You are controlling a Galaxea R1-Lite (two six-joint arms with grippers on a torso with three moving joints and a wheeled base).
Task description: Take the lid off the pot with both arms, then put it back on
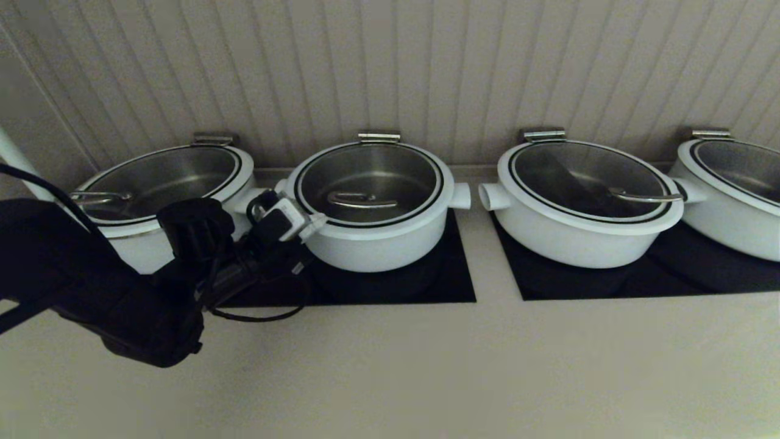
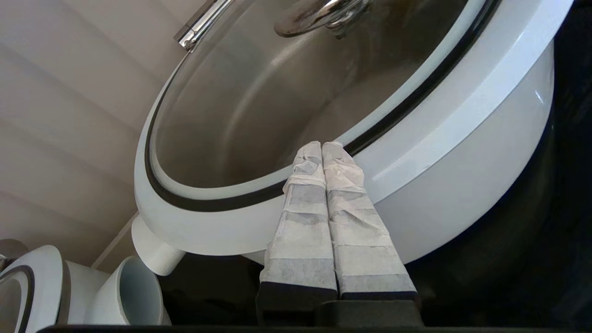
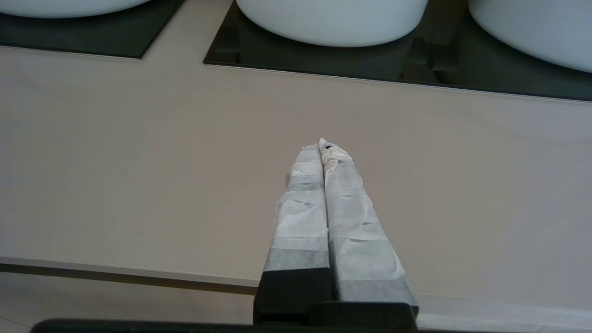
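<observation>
The pot (image 1: 378, 244) is the second from the left, deep and white, with a stub handle (image 1: 461, 196) on its side. The glass lid (image 1: 365, 174) sits on it, its steel handle (image 1: 362, 199) at the centre. My left gripper (image 1: 317, 221) is shut and empty, its tips at the lid's front-left rim. In the left wrist view the left gripper (image 2: 322, 145) lies over the lid's white rim (image 2: 416, 120) and black ring. I cannot tell if it touches. My right gripper (image 3: 322, 147) is shut and empty above the bare counter, out of the head view.
Wider white pots stand to the left (image 1: 152, 183), to the right (image 1: 585, 207) and at the far right (image 1: 731, 195). All stand on black hob plates (image 1: 426, 280). A ribbed wall (image 1: 390, 73) is close behind. The beige counter (image 1: 426, 366) runs in front.
</observation>
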